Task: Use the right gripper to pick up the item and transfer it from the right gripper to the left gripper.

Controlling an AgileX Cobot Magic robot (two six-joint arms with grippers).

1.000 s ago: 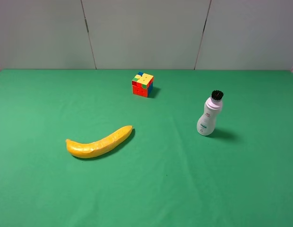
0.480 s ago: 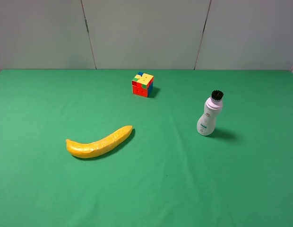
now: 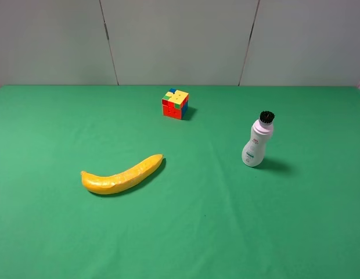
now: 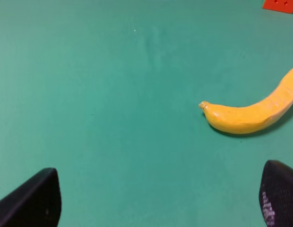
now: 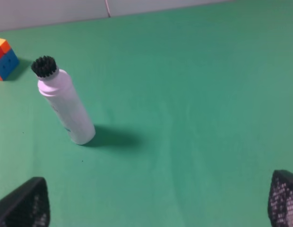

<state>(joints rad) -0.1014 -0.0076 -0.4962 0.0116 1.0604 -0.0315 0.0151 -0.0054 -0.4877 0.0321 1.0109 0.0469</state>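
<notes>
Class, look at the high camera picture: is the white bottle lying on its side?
No. The white bottle stands upright on the green table, with its black cap on top.

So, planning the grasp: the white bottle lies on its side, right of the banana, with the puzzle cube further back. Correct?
No: the white bottle stands upright, not on its side, as the exterior high view shows. It is right of the banana, with the puzzle cube further back.
</notes>
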